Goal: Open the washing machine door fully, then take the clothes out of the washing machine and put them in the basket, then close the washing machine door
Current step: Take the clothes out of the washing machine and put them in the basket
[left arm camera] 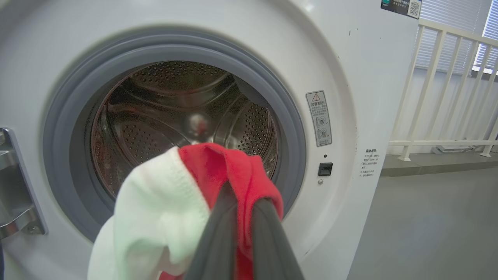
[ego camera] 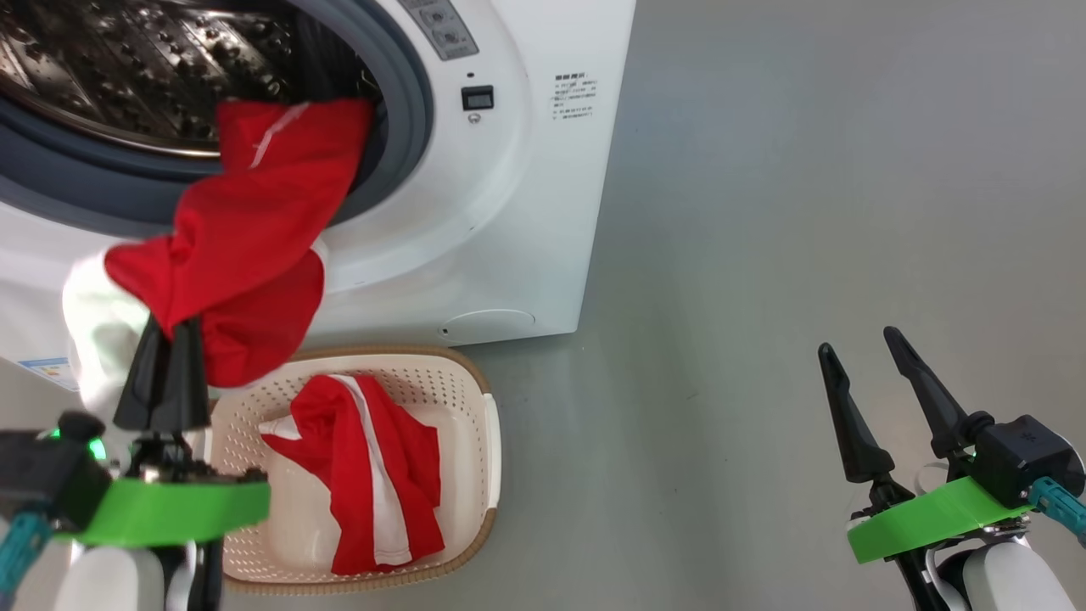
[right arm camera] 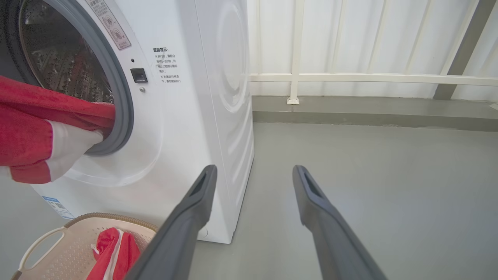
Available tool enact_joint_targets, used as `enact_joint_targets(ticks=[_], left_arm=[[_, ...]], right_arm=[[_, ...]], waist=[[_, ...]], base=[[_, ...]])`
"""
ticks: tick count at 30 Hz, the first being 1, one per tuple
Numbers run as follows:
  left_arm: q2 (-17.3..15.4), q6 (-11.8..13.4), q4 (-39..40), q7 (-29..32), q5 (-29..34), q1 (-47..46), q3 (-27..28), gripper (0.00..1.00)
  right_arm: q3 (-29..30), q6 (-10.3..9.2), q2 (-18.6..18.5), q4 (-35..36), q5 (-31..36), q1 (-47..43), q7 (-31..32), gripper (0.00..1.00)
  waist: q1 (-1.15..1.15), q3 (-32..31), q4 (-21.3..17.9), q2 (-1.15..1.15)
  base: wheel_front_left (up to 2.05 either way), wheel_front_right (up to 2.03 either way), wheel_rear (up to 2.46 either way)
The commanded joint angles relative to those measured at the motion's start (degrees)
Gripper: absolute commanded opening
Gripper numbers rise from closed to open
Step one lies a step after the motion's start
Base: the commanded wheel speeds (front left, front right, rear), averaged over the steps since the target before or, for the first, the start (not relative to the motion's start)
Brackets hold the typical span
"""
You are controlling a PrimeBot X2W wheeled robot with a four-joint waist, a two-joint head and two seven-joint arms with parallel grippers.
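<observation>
A: Got 1 red garment (ego camera: 246,221) clamped between the closed fingers of the left gripper (ego camera: 168,339), held up above and near the basket (ego camera: 485,407), with the far end draped over the grey seal (ego camera: 411,102) and trailing into the drum (ego camera: 127,76) of the washing machine (ego camera: 526,170).
B: Risk from here?
A: Could snag on the seal lip and slip out of the pinch. Could also land on the floor (ego camera: 806,212) beside the basket if let go too soon. Probably needs pulling fully clear first.
B: And the right gripper (ego camera: 859,341)?
A: Parked low at the right, fingers spread wide, holding nothing.
B: Anything in the way?
A: Just 1 second garment (ego camera: 365,475) lying in the basket, with room beside it. White railing (right arm camera: 350,77) well behind, no obstacle.
</observation>
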State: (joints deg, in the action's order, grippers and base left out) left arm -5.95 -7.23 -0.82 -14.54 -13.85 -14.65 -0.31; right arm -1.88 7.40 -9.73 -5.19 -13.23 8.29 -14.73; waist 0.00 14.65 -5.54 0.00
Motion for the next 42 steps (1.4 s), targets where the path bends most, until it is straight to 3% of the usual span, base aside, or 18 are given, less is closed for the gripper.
enact_joint_targets(ticks=[1, 10, 17, 27, 42], left_arm=[[-1.06, 0.43, 3.2, -0.33, -0.24, 0.82, 1.65, 0.0], [-0.43, 2.4, 16.0, 2.07, 0.19, 6.39, 0.59, 0.0], [-0.35, 2.73, 15.4, 2.39, -0.71, 7.66, 0.62, 0.0], [-0.24, 1.78, -1.81, 0.46, -2.2, 5.33, 0.04, 0.0], [-0.98, 0.12, -28.79, -0.44, -0.72, -6.88, 1.05, 0.0]], right_arm=[[-1.02, 0.09, -0.85, 1.15, 0.43, -0.79, -0.27, 1.0], [-1.02, 0.09, -1.28, 1.48, 0.26, -1.19, -0.27, 1.0], [-1.34, 0.09, -1.19, 1.69, 0.25, -0.77, -0.27, 1.0], [-1.94, 0.09, -0.6, 2.05, 0.25, 0.61, -0.27, 1.0], [-2.31, 0.09, 0.59, 2.34, 0.57, 3.3, -0.27, 1.0]], waist=[[0.0, -0.36, 0.14, 0.0], [0.0, -0.6, 0.57, 0.0], [0.0, 0.31, 0.47, 0.0], [0.0, 3.12, -0.61, 0.0], [0.0, 9.25, -2.41, 0.0]], base=[[0.0, 0.0, 0.0], [0.0, 0.0, 0.0], [0.0, 0.0, 0.0], [0.0, 0.0, 0.0], [0.0, 0.0, 0.0]])
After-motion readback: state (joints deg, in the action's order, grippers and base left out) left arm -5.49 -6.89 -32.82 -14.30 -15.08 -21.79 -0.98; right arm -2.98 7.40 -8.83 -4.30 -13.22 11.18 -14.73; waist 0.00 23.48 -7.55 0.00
